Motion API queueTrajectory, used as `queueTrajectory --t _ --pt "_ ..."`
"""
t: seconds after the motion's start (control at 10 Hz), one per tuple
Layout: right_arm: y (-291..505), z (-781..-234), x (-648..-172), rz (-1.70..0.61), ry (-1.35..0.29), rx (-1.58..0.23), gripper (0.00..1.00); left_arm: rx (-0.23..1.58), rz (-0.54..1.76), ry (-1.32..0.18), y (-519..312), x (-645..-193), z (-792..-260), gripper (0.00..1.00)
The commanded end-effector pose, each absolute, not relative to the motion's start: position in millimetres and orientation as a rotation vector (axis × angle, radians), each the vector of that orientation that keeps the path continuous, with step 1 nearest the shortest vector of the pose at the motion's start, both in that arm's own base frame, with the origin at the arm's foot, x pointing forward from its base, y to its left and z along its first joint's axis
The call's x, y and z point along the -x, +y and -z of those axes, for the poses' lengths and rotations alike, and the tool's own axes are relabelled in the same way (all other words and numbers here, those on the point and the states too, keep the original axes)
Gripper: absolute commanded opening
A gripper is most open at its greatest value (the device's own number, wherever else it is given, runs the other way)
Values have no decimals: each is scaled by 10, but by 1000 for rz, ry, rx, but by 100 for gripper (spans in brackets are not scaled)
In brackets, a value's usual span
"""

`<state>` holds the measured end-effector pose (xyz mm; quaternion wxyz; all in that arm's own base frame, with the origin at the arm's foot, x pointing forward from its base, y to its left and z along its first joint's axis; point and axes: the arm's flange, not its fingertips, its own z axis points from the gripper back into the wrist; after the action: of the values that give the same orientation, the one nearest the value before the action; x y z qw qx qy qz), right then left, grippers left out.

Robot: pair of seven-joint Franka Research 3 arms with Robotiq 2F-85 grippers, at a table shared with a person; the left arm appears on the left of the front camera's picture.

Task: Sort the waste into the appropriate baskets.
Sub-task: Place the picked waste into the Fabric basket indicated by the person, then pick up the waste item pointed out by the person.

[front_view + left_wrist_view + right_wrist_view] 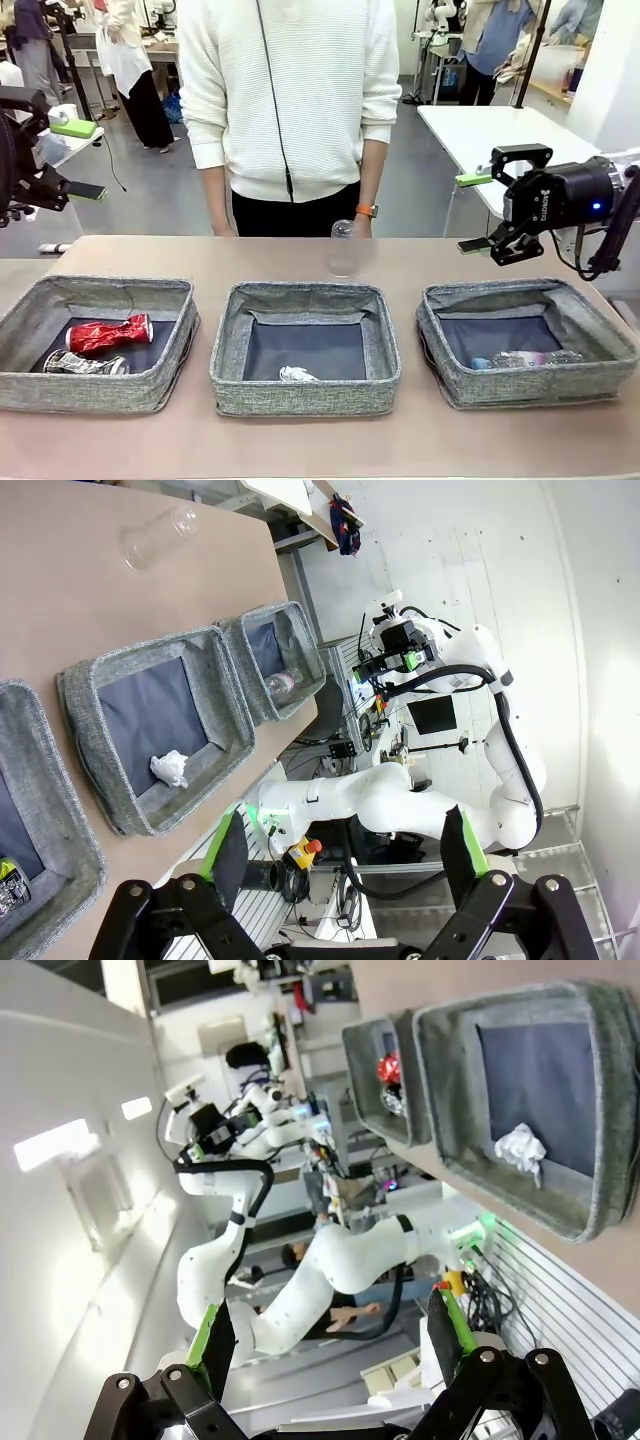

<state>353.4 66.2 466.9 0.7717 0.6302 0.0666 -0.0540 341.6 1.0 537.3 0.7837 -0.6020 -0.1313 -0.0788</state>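
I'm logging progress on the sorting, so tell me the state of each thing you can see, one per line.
Red can: crushed, in the left basket.
Dark printed can: crushed, beside it.
Paper wad: crumpled, in the middle basket.
Plastic bottle: lying in the right basket.
Clear cup: on the table, unsorted.
Left gripper: open, empty.
Right gripper: open, empty.

This is a robotics lab, an open shared workroom rather than a home or shop. A tan counter (300,440) stands on a grey concrete floor (150,190), with white worktables (500,130) beyond it and other people standing at benches farther back. White robot arms (480,680) sit on metal-framed stands hung with cables, one stand carrying a red emergency-stop button (310,847) (on a yellow box). The walls are plain white.
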Motion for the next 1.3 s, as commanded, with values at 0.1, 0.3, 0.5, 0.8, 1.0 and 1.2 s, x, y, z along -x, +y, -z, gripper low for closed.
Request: queueTrajectory --t 0.1,0.3,0.5,0.8,1.0,1.2 --pt "659 -4713 -3582 110 139 -1385 100 1318 187 -300 3 -3413 -5386 100" --pt "659 -4713 -3582 110 139 -1385 100 1318 187 -300 3 -3413 -5386 100" --pt "659 -4713 -3582 110 139 -1385 100 1318 187 -300 3 -3413 -5386 100" --pt "659 -4713 -3582 110 139 -1385 100 1318 187 -300 3 -3413 -5386 100" --pt "659 -4713 -3582 110 139 -1385 100 1318 187 -300 3 -3413 -5386 100" --pt "659 -4713 -3582 110 139 -1385 100 1318 187 -300 3 -3413 -5386 100"
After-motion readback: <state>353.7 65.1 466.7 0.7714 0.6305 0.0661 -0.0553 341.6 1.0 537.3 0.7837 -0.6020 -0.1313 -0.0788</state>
